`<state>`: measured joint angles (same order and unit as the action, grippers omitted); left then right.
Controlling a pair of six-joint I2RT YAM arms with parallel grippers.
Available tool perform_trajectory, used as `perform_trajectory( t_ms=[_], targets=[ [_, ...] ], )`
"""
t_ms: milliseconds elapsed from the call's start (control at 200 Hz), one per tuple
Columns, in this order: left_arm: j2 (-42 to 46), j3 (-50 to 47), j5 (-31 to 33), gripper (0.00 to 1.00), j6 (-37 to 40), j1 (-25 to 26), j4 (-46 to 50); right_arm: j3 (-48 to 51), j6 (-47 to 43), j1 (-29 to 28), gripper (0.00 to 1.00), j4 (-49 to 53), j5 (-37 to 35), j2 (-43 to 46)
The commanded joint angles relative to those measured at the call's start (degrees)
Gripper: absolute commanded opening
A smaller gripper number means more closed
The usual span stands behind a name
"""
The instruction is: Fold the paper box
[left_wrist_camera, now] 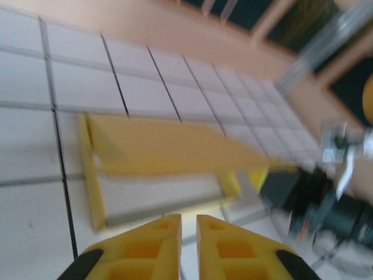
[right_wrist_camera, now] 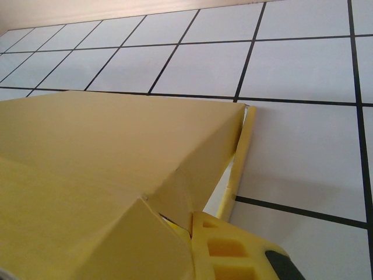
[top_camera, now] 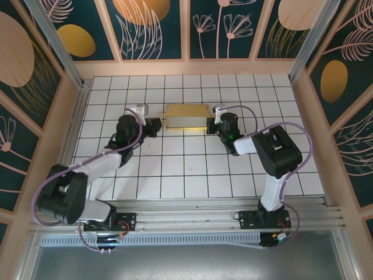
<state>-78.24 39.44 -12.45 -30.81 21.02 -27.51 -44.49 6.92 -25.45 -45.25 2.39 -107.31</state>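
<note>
The paper box (top_camera: 186, 115) lies as a partly raised yellow shape on the white tiled table (top_camera: 175, 169), at the back centre. In the left wrist view the paper box (left_wrist_camera: 169, 146) shows a yellow top panel over a pale inside. My left gripper (top_camera: 157, 126) sits just off its left end; its yellow fingers (left_wrist_camera: 163, 239) stand nearly together with nothing between them, short of the box. My right gripper (top_camera: 210, 125) is at the box's right end. There the paper box (right_wrist_camera: 105, 146) looms close, and the right gripper (right_wrist_camera: 191, 219) pinches a card flap, one finger hidden behind it.
Peach walls with dark floral panels (top_camera: 151, 26) enclose the table, with metal posts (top_camera: 55, 41) at the back corners. An aluminium rail (top_camera: 186, 213) carries the arm bases at the near edge. The right arm's dark wrist (left_wrist_camera: 317, 201) shows beyond the box's far end.
</note>
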Motion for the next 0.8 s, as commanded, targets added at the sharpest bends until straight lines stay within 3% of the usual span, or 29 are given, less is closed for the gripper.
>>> perform_trajectory(
  t_ms=[0,80,175,275,516,656,796],
  targets=[
    [0.01,9.32,8.45,0.12,-9.04,-4.09,15.79,0.41,-1.30,-0.48,0.00,2.60,-2.08,-1.77],
    [-5.72,16.02,3.29,0.16,-9.00,-6.94,19.98,0.39,-1.44,-0.54,0.00,2.46,-1.93,-1.94],
    [-15.67,27.79,-2.63,0.24,-3.59,-7.10,27.60,0.19,-1.47,-0.52,0.00,2.47,-1.61,-2.12],
    [-24.87,34.56,-11.71,0.32,-0.87,-7.04,29.40,0.02,-1.71,-0.59,0.00,2.69,-1.47,-2.07],
    [-33.18,37.73,-16.98,0.53,-0.02,-6.92,27.07,0.02,-2.43,-0.80,0.00,2.91,-1.43,-2.03],
    [-36.34,37.55,-16.84,0.55,-0.49,-6.88,24.80,-0.07,-2.61,-0.93,0.00,2.70,-1.15,-2.51],
    [-39.49,37.68,-21.24,0.54,-0.63,-6.84,22.22,-0.20,-2.62,-1.07,0.00,2.95,-0.55,-2.98]
  ],
)
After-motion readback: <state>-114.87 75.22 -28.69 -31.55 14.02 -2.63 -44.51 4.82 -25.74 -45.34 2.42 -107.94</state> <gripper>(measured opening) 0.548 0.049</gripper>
